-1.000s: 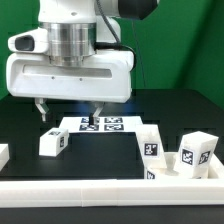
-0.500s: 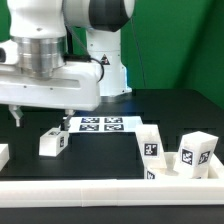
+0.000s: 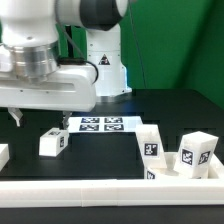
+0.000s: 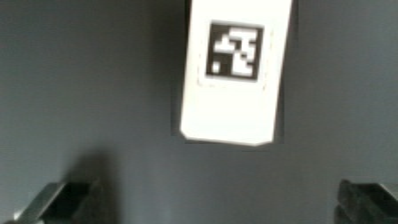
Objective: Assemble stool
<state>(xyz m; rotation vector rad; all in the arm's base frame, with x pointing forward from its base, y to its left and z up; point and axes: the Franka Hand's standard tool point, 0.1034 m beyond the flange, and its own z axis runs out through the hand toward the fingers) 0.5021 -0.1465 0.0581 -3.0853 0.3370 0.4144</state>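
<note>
The white robot arm's two-finger gripper [image 3: 42,121] [image 4: 210,200] hangs above the black table [image 3: 110,150], on the exterior view's left of the thin flat white marker board [image 3: 100,124]. Its jaws stand fully apart and grip nothing. In the wrist view the dark fingertips [image 4: 54,200] have only bare table between them.

A short white plastic block leg with a black-and-white square tag [image 3: 52,142] [image 4: 231,75] lies on the table just beside the marker board's left corner in the exterior view. It sits low under the gripper and touches neither finger.

A second white tagged block leg [image 3: 152,142] and a third white tagged block leg [image 3: 196,150] stand upright near each other, to the exterior view's right of the marker board and nearer the camera. A lower white tagged piece [image 3: 153,173] sits at their foot; its shape cannot be made out.

A long white border rail [image 3: 100,190] runs along the near edge, well apart from the marker board.
</note>
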